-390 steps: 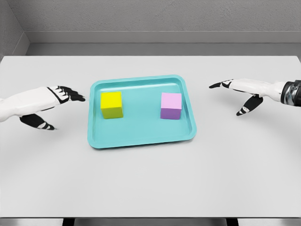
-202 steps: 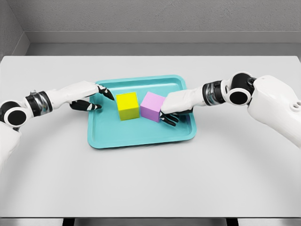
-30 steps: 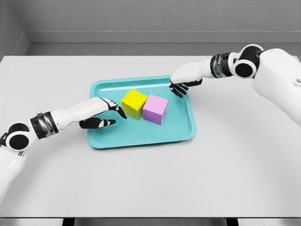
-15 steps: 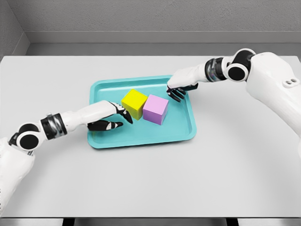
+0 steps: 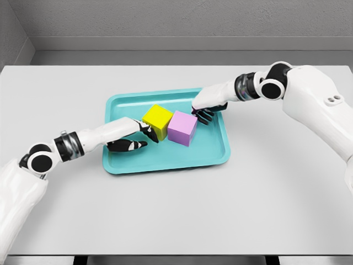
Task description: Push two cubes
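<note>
On the blue tray point(image 5: 165, 160) in the middle of the table point(image 5: 176, 210), the yellow cube point(image 5: 158, 118) and the pink cube point(image 5: 182, 128) sit touching. My left hand point(image 5: 135, 135) nudges yellow, my right hand point(image 5: 205, 107) nudges pink, fingers loose, holding nothing. I should push slowly and flat. I count two cubes, one tray.

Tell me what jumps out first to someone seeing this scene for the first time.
A yellow cube and a pink cube sit side by side, touching, in the middle of a teal tray on a plain white table. The left hand reaches to the yellow cube's near-left side, and the right hand meets the pink cube's far corner.
</note>
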Motion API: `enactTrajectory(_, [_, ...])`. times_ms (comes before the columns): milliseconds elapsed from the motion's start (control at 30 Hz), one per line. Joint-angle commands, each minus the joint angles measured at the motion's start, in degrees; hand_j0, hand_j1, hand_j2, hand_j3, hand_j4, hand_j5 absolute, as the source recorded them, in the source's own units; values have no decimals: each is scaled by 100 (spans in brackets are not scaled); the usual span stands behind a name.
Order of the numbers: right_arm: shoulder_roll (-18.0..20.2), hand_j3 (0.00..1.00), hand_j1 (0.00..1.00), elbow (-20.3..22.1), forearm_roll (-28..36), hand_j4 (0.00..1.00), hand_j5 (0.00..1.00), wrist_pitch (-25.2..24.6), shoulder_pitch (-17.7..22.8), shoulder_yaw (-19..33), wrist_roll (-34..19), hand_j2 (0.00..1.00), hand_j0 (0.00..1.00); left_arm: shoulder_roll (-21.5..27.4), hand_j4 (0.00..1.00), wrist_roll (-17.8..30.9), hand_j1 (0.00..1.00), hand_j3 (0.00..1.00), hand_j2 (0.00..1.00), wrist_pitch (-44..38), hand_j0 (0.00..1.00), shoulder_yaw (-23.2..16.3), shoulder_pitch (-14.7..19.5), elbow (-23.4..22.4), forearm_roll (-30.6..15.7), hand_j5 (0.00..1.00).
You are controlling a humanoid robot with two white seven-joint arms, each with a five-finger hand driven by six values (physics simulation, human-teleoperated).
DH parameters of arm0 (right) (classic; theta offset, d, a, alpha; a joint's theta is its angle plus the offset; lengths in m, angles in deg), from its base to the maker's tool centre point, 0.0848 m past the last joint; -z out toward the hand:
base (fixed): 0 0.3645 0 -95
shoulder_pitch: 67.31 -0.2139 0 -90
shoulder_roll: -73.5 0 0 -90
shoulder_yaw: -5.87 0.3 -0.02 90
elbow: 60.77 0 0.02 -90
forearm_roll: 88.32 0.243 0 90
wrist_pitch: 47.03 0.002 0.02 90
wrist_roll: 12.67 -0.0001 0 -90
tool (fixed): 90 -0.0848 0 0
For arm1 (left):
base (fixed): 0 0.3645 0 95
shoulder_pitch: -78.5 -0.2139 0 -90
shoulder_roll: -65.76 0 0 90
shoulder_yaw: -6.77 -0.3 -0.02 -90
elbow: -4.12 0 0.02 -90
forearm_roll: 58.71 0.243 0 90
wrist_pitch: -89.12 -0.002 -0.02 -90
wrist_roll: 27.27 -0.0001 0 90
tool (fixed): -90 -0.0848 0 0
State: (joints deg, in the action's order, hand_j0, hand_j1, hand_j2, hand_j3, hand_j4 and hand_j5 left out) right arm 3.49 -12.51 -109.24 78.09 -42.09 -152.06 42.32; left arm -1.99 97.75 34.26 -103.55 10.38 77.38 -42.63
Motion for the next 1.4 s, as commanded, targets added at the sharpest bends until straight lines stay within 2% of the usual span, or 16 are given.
enactTrajectory(0, [-4, 13, 13, 26, 36, 13, 13, -13, 0, -1, 1, 13, 13, -19, 53, -2, 53, 53, 53, -13, 53, 2, 0, -31, -35, 53])
enactTrajectory(333, [-4, 12, 12, 122, 62, 12, 12, -13, 0, -27, 1, 12, 12, -125, 52, -2, 52, 52, 52, -13, 52, -7, 79, -31, -9, 52])
enactTrajectory(367, [-4, 12, 12, 131, 62, 12, 12, -13, 0, -27, 1, 12, 12, -125, 52, -2, 52, 52, 52, -13, 52, -165, 149, -40, -17, 52])
enactTrajectory(567, [-4, 12, 12, 140, 71, 12, 12, -13, 18, -36, 1, 12, 12, -116, 52, -2, 52, 52, 52, -13, 52, -192, 167, -40, -26, 52])
enactTrajectory(867, [67, 12, 12, 8, 10, 12, 12, -13, -53, 78, 1, 12, 12, 95, 52, -2, 52, 52, 52, -13, 52, -174, 105, -13, -88, 52])
enactTrajectory(967, [102, 13, 13, 26, 19, 13, 13, -13, -237, 78, 1, 13, 13, 218, 52, -2, 52, 52, 52, -13, 52, -165, 62, 118, -114, 52])
enactTrajectory(1033, [111, 13, 13, 219, 19, 13, 13, -13, -229, 78, 1, 13, 13, 218, 52, -2, 52, 52, 52, -13, 52, -165, 35, 171, -158, 52])
enactTrajectory(1167, [691, 13, 13, 1036, 27, 13, 13, -13, -149, 61, 1, 13, 13, 411, 52, -2, 52, 52, 52, -13, 52, -122, 149, -92, -211, 52])
enactTrajectory(1267, [884, 13, 13, 1098, 45, 13, 13, -13, -62, 34, 1, 13, 13, 481, 52, -2, 52, 52, 52, -13, 52, -104, 176, -163, -360, 52])
enactTrajectory(1367, [928, 13, 13, 1309, 54, 13, 13, -13, 18, -27, 1, 13, 13, 517, 52, -2, 52, 52, 52, -13, 52, 10, 246, -452, -360, 52])
